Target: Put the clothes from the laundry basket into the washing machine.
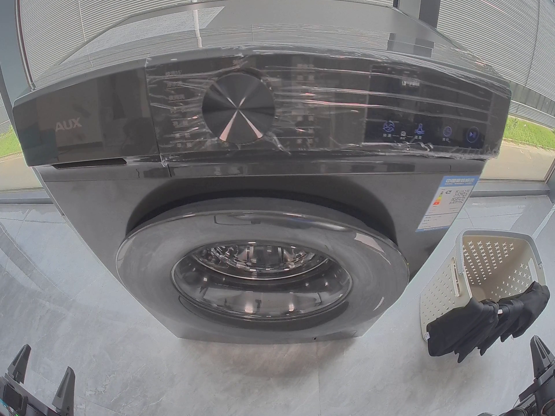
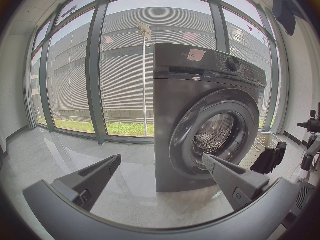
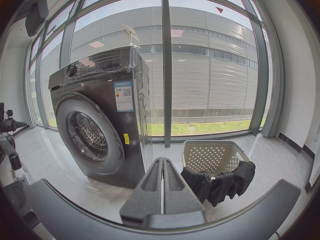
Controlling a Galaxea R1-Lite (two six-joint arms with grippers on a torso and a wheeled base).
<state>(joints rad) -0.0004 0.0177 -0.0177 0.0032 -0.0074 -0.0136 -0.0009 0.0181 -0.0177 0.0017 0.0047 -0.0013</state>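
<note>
Closed washing machine (image 1: pixel 260 203) stood with laundry basket (image 1: pixel 498 248) beside it, robot's right.
Dark clothes (image 1: pixel 485 319) hung over the basket's near rim, well apart from both grippers; left gripper (image 2: pixel 160 158) fingers were spread, right gripper (image 3: pixel 162 160) fingers pressed together, empty.

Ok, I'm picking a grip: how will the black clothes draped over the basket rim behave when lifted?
Probably floppy: the black clothes sag in folds over the laundry basket rim, so they should droop and trail. Likely light, but the perforated basket looks light too and might tip if cloth snags.
</note>
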